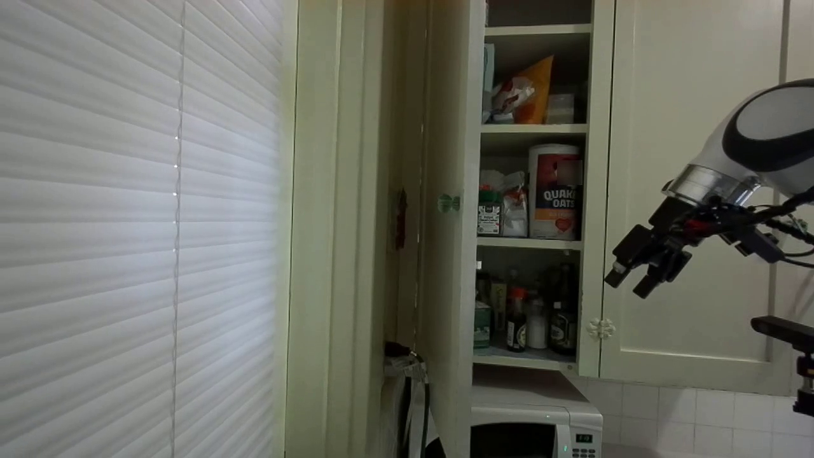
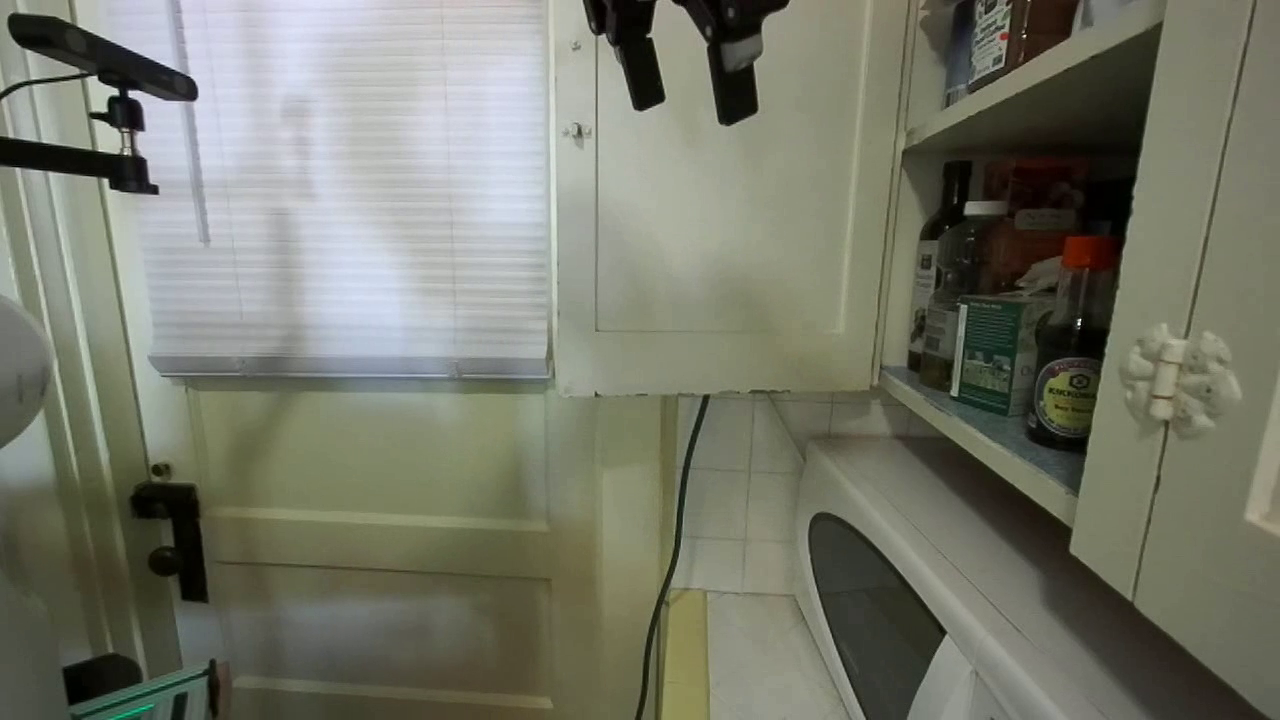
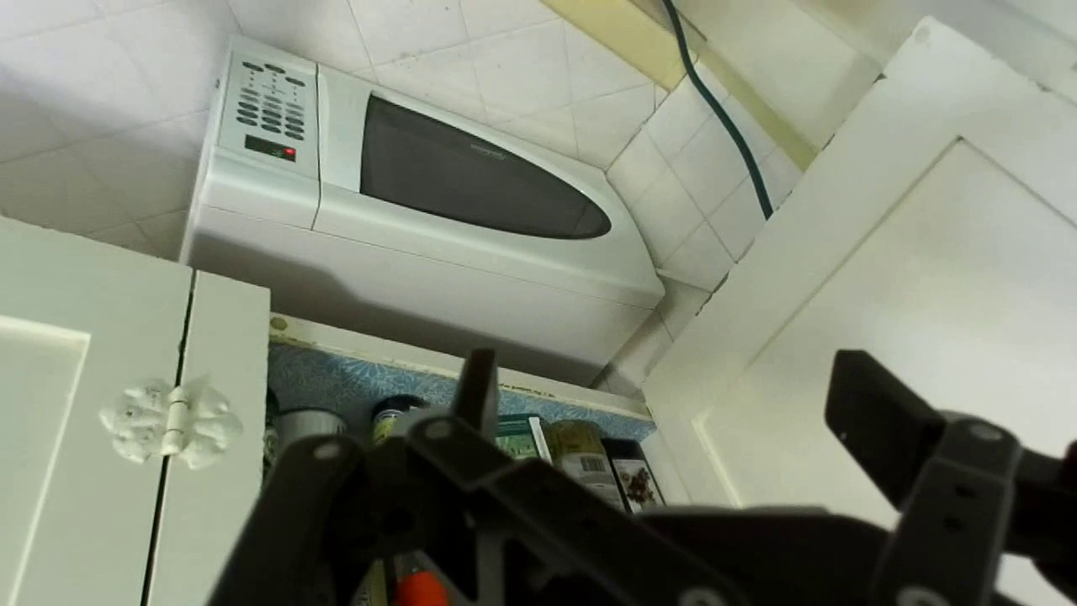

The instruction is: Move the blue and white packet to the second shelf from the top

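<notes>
The second shelf from the top (image 1: 534, 129) is a thin cream board in the open cupboard, bearing an orange packet (image 1: 534, 92). At its left end a pale-blue upright thing, which looks like the blue and white packet (image 1: 488, 76), stands mostly hidden behind the open door. Neither board nor packet shows in the wrist view or the exterior view from beside the door. My gripper (image 1: 628, 284) is open and empty, right of the cupboard opening and well below that board. It also shows open in an exterior view (image 2: 693, 100) and in the wrist view (image 3: 669, 379).
The open cupboard door (image 1: 448, 222) stands left of the shelves. An oats canister (image 1: 554, 210) stands on the board below. Several bottles, including a soy sauce bottle (image 2: 1068, 370), stand on the lowest board. A microwave (image 3: 421, 202) sits beneath. A closed door (image 1: 693, 191) is behind the gripper.
</notes>
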Available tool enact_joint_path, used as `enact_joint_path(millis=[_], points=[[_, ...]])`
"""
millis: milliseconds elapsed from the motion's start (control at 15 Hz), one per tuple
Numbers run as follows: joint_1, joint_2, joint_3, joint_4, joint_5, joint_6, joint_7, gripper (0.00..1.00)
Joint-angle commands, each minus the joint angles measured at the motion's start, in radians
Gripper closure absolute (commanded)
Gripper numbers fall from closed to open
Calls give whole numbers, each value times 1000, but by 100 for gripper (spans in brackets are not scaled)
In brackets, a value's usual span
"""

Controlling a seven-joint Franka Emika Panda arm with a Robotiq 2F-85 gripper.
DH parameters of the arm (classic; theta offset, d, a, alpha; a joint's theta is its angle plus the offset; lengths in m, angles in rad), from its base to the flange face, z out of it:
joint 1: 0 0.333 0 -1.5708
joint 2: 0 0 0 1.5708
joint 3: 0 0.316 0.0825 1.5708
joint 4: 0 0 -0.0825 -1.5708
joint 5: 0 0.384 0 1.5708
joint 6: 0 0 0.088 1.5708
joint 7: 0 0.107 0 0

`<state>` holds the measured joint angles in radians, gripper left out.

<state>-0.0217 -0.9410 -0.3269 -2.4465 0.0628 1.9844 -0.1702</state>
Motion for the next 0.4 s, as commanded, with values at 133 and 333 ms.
enact_joint_path(millis=[133, 333], points=[[-24, 0, 17, 2, 22, -3, -18, 0], [-24, -4, 17, 2, 22, -3, -18, 0]])
